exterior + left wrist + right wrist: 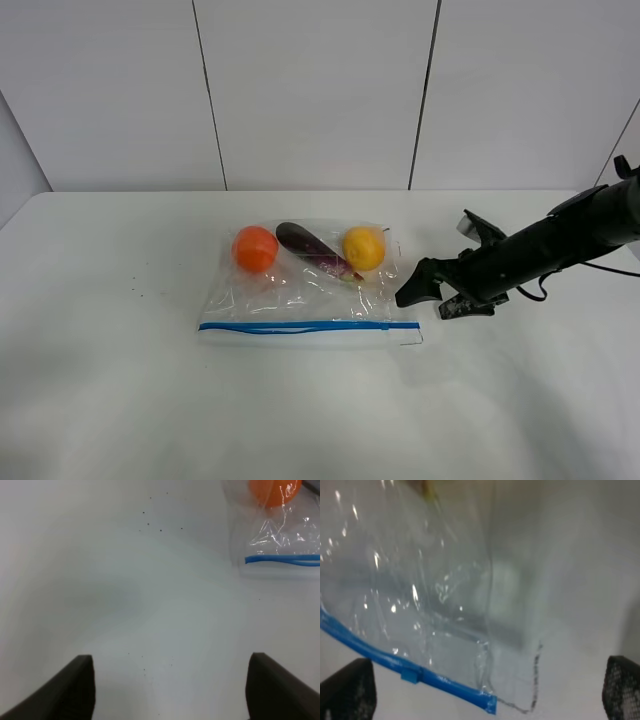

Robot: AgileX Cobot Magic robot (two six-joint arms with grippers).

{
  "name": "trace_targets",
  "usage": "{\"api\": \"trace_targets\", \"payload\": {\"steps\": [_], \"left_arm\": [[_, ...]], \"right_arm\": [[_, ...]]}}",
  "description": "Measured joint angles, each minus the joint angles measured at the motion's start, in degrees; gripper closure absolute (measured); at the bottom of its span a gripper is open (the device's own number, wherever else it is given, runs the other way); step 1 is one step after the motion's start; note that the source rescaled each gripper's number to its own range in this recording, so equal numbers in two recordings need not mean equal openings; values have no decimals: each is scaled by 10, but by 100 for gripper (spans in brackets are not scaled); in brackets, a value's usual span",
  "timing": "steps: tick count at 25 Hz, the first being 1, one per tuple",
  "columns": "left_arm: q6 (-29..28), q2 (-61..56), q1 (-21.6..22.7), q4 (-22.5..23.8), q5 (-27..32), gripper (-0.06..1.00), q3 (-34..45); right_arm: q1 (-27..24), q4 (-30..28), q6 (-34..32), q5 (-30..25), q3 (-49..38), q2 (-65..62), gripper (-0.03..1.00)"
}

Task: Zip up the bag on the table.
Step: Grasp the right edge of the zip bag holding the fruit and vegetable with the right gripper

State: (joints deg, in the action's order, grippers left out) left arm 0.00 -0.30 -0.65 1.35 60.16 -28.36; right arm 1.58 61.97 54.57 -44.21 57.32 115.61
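Observation:
The clear bag [300,290] lies on the white table [120,380], holding an orange [255,248], a purple eggplant [315,252] and a yellow fruit [364,248]. Its blue zipper strip [310,326] runs along the near edge and shows as two lines over its left part. My right gripper [432,298] is open just right of the bag's right end, low over the table. In the right wrist view the strip's end [489,704] and a small blue slider [410,676] lie between its fingers [347,690]. My left gripper [175,690] is open and empty, well left of the bag's corner [280,540].
White wall panels [320,90] stand behind the table. A few dark specks [150,525] dot the tabletop left of the bag. The left arm is out of the exterior high view.

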Motion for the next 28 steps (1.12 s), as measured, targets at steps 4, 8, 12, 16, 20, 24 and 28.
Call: {"api": "trace_targets", "payload": {"steps": [4, 8, 12, 16, 20, 24, 28], "left_arm": [[0, 0, 0, 0, 0, 4, 0], [0, 0, 0, 0, 0, 4, 0], [0, 0, 0, 0, 0, 4, 0], [0, 0, 0, 0, 0, 4, 0], [0, 0, 0, 0, 0, 4, 0], [0, 0, 0, 0, 0, 4, 0], [0, 0, 0, 0, 0, 4, 0]], "right_arm": [[0, 84, 82, -46, 0, 37, -3], [0, 138, 132, -58, 0, 48, -3], [0, 146, 144, -63, 14, 50, -3], [0, 144, 149, -87, 34, 73, -1], [0, 141, 150, -122, 42, 97, 5], [0, 135, 147, -127, 42, 100, 14], [0, 112, 137, -136, 42, 101, 36]]}}
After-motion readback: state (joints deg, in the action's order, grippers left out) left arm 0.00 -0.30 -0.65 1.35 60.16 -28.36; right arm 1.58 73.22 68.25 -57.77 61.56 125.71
